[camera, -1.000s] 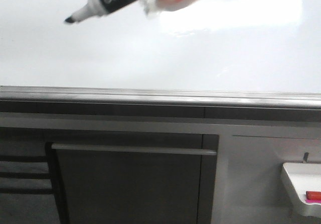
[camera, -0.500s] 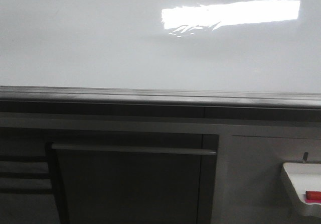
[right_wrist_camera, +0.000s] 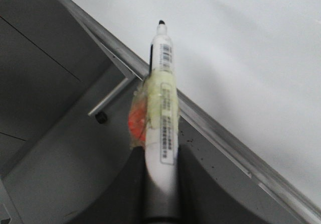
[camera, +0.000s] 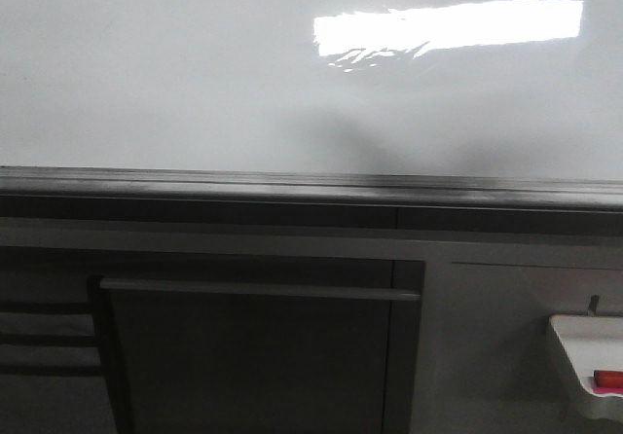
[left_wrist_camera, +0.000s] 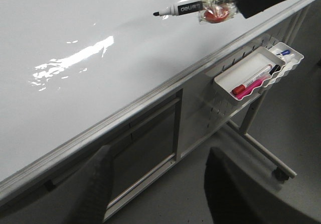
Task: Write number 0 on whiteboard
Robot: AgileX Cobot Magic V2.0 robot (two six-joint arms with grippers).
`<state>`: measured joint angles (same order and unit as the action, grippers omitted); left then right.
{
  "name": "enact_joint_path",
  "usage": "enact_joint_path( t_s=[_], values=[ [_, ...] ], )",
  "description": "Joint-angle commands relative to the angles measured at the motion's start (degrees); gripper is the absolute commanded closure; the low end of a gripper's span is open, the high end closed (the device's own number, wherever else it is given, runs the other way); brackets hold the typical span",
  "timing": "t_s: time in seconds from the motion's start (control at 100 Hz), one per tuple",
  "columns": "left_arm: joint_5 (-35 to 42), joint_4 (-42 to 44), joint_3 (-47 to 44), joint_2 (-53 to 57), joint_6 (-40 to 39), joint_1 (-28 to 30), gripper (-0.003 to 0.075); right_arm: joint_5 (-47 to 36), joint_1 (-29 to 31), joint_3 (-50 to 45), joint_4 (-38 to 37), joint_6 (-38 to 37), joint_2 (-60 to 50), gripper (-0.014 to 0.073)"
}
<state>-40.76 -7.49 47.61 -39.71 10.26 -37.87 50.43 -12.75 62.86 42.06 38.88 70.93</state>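
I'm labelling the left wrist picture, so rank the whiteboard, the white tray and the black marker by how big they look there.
1. whiteboard, by far the largest.
2. white tray.
3. black marker, thinnest; it may sit nearer the camera, so its rank against the tray is unsure.

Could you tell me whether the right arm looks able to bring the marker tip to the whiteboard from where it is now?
Probably yes. The right gripper holds the marker with its uncapped tip aimed at the whiteboard. No obstacle shows between tip and board, though the remaining gap is hard to judge.
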Motion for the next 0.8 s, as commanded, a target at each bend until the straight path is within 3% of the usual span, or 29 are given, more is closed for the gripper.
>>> enact_joint_path(
  t_s=[0.0,0.13,0.6,0.79],
  values=[
    [4.6,-1.1,1.5,-0.1,-0.7,0.2,0.0344,0.0,0.3,5.7,-4.3,-5.5,1.0,0.063],
    [4.6,-1.1,1.5,-0.1,-0.7,0.2,0.0344,3.2,0.3,9.8,-12.1,-11.0,3.6,0.063],
    [6.1,-1.0,1.5,-0.1,-0.7,0.2,0.0344,2.6,-0.1,13.9,-11.9,-11.1,11.0,0.063],
    [7.5,-1.0,1.5,-0.1,-0.7,0.2,0.0344,9.1,-1.2,18.9,-12.2,-11.1,16.9,0.063]
  ],
)
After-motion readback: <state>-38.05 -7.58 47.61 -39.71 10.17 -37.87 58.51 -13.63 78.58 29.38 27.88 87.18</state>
